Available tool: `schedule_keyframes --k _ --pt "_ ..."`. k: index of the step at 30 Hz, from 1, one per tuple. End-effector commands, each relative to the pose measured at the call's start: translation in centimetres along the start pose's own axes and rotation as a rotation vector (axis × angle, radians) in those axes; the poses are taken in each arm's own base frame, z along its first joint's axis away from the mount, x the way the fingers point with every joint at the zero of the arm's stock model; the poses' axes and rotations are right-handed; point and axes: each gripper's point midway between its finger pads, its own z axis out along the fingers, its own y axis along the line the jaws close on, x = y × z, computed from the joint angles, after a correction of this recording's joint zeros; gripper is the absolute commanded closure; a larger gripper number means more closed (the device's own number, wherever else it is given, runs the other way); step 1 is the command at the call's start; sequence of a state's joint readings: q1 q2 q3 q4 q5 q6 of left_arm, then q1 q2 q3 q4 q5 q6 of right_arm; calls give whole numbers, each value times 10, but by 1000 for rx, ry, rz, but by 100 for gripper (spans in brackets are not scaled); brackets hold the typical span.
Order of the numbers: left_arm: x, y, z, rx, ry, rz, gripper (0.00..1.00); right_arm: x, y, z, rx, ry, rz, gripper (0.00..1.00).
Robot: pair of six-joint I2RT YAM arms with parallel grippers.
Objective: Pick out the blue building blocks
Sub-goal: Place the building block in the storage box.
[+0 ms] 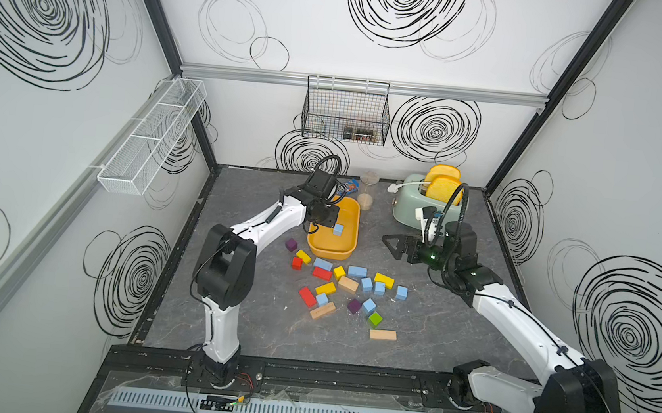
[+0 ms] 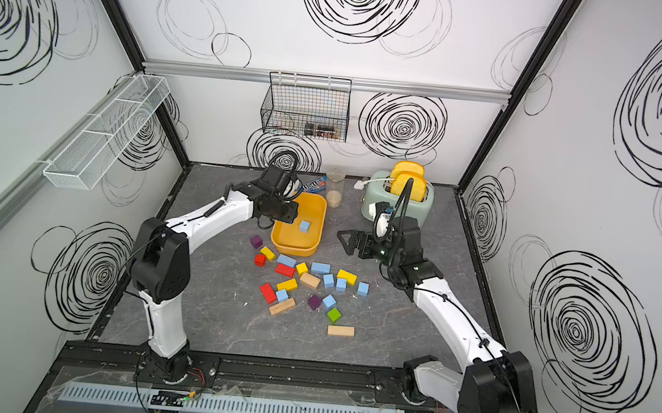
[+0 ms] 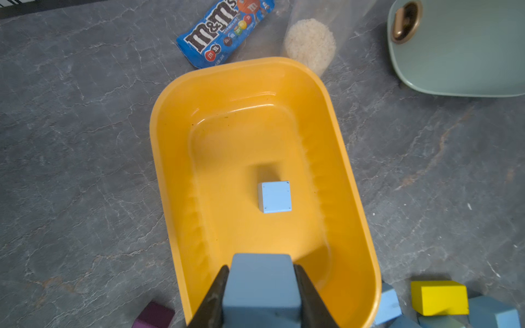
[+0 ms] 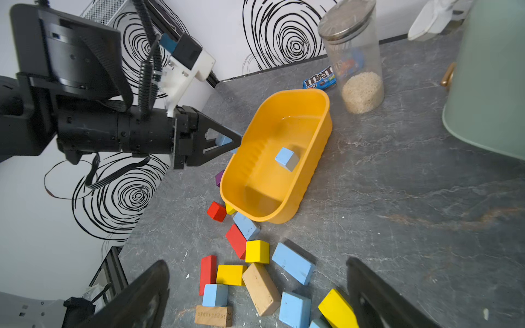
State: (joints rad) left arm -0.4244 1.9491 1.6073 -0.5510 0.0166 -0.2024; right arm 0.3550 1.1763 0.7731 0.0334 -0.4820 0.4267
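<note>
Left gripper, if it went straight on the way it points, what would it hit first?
Probably the yellow tub's floor, near the blue cube lying there, with the held blue block touching first; depth is unclear.

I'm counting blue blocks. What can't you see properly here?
Light-blue wooden block in the left arm's fingers: cut by the left wrist view's edge; the arm hides it in both top views.
Small dark things in the black wire basket: too small behind mesh in both top views.
Blue blocks beside the yellow plastic tub: cut off at left wrist view's edge.
</note>
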Motion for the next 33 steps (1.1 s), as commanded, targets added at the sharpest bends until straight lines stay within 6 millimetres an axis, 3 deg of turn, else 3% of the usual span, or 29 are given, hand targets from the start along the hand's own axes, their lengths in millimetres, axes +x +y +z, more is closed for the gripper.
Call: schedule_keyframes --k 1,13,19,33 --pt "-18 5 9 -22 -37 -25 100 -1 2 3 -27 -5 -20 2" --pt "-37 18 58 -86 -34 -55 99 18 -12 21 -36 49 -5 2" --pt "-45 24 74 -75 -50 -117 98 27 -15 26 -38 64 8 2" --pt "-38 25 104 -67 -16 -153 87 34 -17 29 -33 70 33 2"
